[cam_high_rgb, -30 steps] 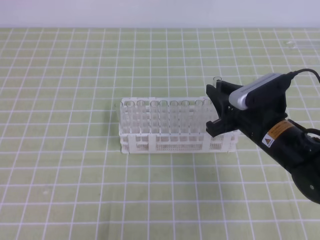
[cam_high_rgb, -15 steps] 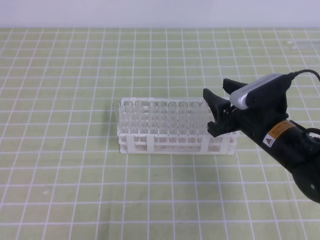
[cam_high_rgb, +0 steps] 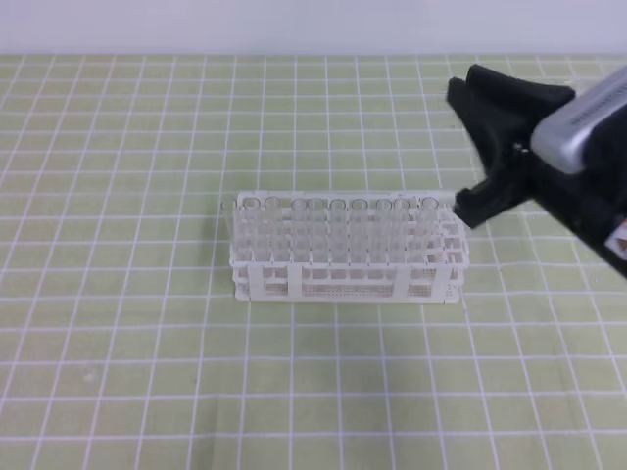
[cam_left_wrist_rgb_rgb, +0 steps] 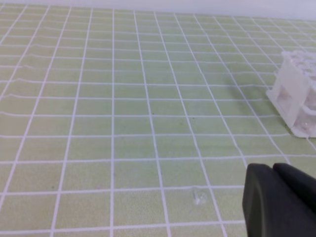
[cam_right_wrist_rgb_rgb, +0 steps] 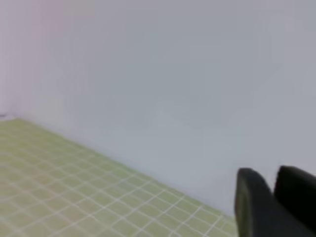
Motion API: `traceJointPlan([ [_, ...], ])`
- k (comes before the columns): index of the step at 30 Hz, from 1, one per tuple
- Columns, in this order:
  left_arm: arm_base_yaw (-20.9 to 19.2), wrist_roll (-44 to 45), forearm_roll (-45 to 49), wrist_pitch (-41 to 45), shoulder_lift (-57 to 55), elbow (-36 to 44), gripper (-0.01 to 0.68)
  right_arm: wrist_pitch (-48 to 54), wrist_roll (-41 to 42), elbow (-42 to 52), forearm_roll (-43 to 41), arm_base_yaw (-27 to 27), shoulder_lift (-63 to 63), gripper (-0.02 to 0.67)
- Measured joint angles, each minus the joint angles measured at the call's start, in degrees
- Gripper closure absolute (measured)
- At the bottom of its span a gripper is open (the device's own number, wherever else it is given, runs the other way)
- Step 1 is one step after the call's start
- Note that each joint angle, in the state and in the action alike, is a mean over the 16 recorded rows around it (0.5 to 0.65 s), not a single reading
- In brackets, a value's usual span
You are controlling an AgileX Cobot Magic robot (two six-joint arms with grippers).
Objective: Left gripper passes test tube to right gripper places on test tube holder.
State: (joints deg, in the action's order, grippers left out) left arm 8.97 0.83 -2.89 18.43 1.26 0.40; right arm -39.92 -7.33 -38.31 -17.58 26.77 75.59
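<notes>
The white test tube holder [cam_high_rgb: 343, 279] stands in the middle of the green mat, and its end shows at the right edge of the left wrist view [cam_left_wrist_rgb_rgb: 296, 94]. Several clear tubes stand in its back row. The test tube [cam_high_rgb: 428, 206] stands upright at the right end of that row, free of any gripper. My right gripper [cam_high_rgb: 463, 80] hangs above and to the right of the holder, empty; the right wrist view [cam_right_wrist_rgb_rgb: 272, 170] shows a narrow gap between its fingers. My left gripper [cam_left_wrist_rgb_rgb: 273, 168] is shut and empty, low over the mat left of the holder.
The green mat with a white grid [cam_high_rgb: 147, 343] covers the table all around the holder. A pale wall [cam_right_wrist_rgb_rgb: 148, 74] runs along the mat's far edge.
The right gripper let go of the test tube at the holder's right end, opened wide, then lifted up and to the right with its jaws drawn closer. The left gripper stayed shut.
</notes>
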Motion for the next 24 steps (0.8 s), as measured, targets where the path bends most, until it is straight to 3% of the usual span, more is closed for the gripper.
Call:
traceJointPlan([
  [8, 0.0, 0.0, 0.0, -0.1, 0.3, 0.1, 0.675, 21.2, -2.4, 0.1, -7.8, 0.0, -18.7, 0.640],
  [19, 0.0, 0.0, 0.0, 0.1, 0.1, 0.0, 0.675, 55.9, -5.7, 0.3, -9.4, 0.0, -37.3, 0.664],
  [24, 0.0, 0.0, 0.0, 0.1, -0.2, 0.0, 0.675, 65.0, -5.7, 1.7, -8.9, -0.3, -44.1, 0.664],
])
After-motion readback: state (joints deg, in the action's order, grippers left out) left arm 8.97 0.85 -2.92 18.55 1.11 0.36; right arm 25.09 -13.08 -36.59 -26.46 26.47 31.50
